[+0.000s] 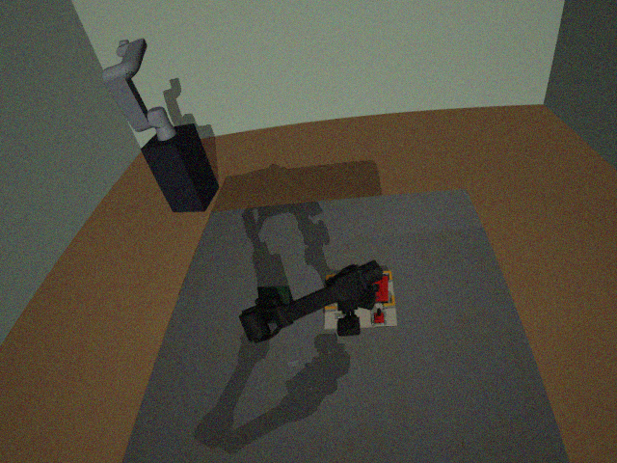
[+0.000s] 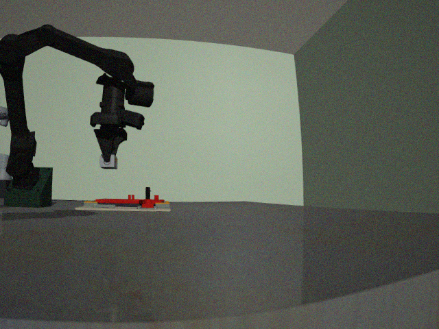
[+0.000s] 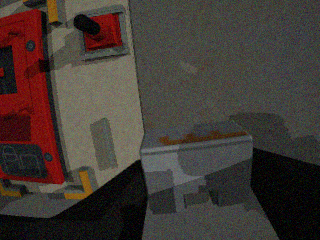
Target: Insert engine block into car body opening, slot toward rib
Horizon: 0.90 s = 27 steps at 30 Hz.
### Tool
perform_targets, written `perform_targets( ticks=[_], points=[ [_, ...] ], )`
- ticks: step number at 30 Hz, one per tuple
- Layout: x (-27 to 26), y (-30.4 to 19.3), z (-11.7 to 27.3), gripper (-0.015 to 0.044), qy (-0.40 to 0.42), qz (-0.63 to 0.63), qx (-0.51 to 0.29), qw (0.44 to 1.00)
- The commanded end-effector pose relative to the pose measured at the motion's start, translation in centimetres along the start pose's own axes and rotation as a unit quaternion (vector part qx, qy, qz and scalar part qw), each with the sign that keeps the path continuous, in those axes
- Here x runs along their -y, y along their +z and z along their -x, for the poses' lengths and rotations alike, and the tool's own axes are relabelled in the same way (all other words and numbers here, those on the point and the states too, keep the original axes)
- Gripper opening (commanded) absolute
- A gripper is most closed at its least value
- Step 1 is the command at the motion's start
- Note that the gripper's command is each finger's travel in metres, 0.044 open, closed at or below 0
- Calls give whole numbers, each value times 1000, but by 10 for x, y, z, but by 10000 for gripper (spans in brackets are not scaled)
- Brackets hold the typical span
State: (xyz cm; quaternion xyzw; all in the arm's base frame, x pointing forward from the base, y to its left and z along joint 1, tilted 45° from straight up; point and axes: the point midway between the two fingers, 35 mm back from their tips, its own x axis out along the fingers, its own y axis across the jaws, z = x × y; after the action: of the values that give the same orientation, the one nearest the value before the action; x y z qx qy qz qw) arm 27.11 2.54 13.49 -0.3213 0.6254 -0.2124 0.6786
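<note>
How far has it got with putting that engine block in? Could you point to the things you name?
Picked up: the hand (image 2: 108, 160) is closed on the grey engine block (image 2: 108, 162) (image 3: 200, 170). In hand: the block hangs in the air, above the level of the red car body (image 2: 120, 201) (image 3: 37, 100). Left: line it up, lower it fully into the opening, let go and withdraw.

We counted two arms: one black arm (image 1: 308, 304) (image 2: 81, 46) and, at ten o'clock in the top view, one grey arm (image 1: 124, 99) (image 2: 3, 114). We saw one engine block (image 2: 108, 162) (image 3: 197, 160), one car body (image 1: 382, 288) (image 2: 116, 201) (image 3: 37, 100), one board (image 1: 390, 318) (image 2: 123, 211) (image 3: 75, 100).
</note>
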Motion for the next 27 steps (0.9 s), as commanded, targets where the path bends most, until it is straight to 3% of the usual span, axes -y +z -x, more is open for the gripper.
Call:
perform_targets(
  ticks=[1, 18, 27],
  points=[
    [0, 0, 14, 0, -1, 0, -2, 1000],
    [0, -2, 6, 0, -2, 1, 18, 1000],
    [0, -9, 4, 0, 1, 4, 131, 991]
  ],
)
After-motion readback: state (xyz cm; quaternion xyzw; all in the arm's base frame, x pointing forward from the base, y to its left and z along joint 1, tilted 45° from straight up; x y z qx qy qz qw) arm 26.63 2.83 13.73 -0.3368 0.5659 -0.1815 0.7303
